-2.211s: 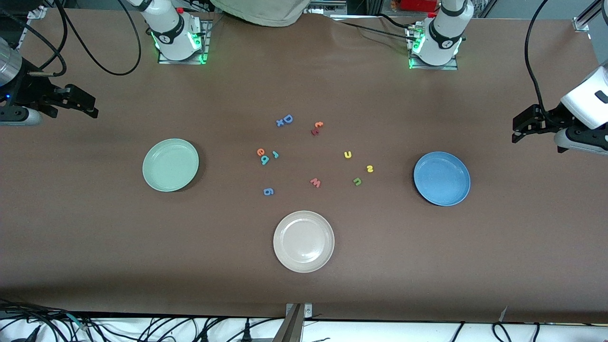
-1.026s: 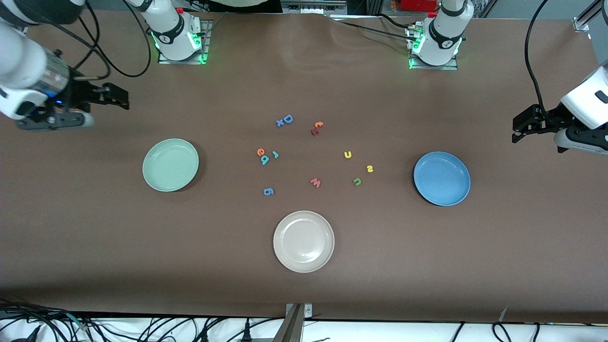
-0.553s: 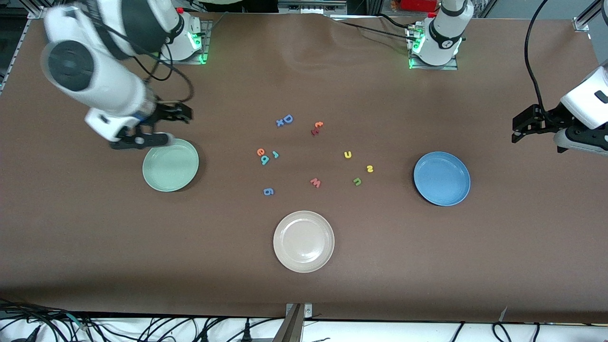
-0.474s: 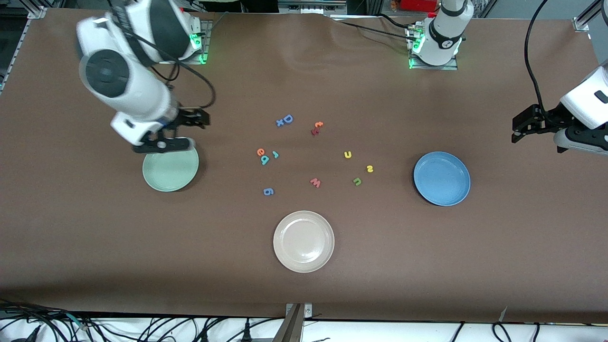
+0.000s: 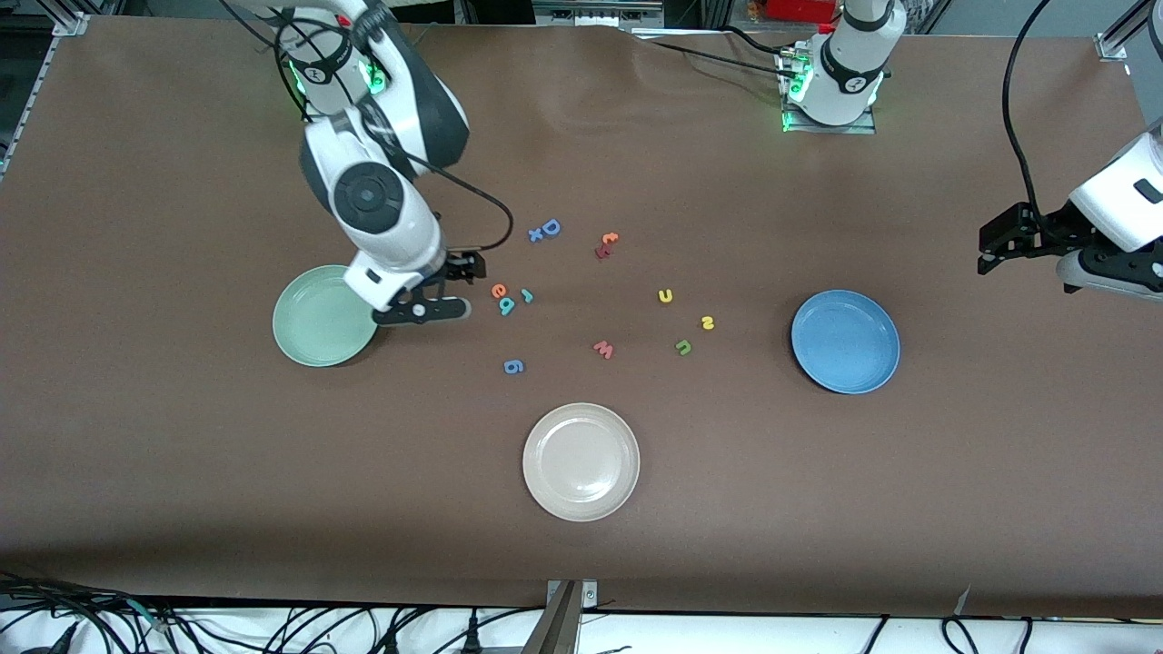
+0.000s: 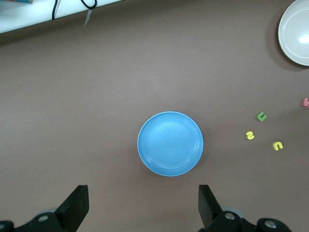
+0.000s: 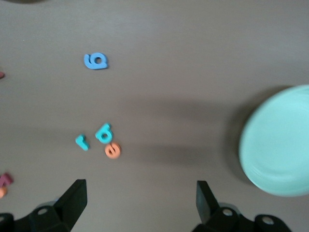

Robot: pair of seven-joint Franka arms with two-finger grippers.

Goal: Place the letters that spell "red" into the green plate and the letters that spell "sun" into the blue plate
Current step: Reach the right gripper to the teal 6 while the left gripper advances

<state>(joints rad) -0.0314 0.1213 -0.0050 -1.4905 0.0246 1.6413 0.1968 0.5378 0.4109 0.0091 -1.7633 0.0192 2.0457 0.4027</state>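
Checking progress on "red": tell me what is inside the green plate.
The green plate shows no letters in its visible part. The right gripper and its wrist cover the rim toward the letters, so that edge cannot be checked.

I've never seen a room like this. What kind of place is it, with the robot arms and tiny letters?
Probably a robot lab. Two robot arms are bolted to a brown table, cables hang along its edge, and foam letters lie between the green plate and blue plate like a practice exercise.

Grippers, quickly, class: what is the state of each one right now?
Left gripper: open, holding nothing, waiting above the table near the blue plate.
Right gripper: open, holding nothing, between the green plate and the orange "e".
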